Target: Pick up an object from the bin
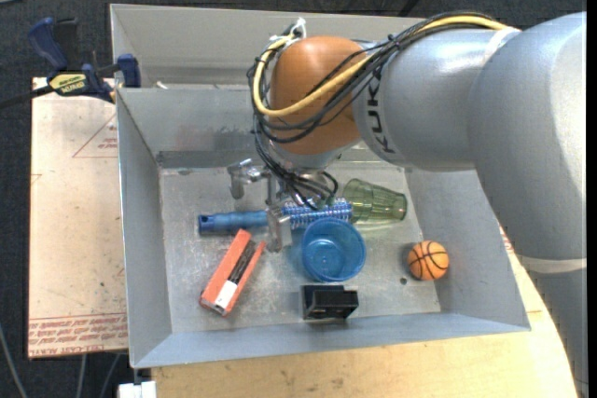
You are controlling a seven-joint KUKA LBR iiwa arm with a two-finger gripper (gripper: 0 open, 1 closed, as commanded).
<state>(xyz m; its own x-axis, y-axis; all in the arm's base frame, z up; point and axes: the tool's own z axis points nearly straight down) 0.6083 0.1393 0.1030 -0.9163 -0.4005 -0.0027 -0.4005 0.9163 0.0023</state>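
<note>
My gripper (258, 205) is low in the middle of the bin, under the arm's orange cover. Its two fingers stand apart, open, one finger (241, 176) beyond and one on the near side of a blue brush (229, 221). The brush lies flat, its handle pointing left and its bristled head to the right beside the fingers. An orange block with a white end (230, 272) lies just below and left of the gripper. A round blue cup (328, 250) stands upright right of the nearer finger, touching the brush head.
A clear green cup (375, 203) lies on its side to the right. A small orange basketball (428, 260) sits near the right wall, and a small black box (328, 301) by the front wall. The arm covers the bin's upper right.
</note>
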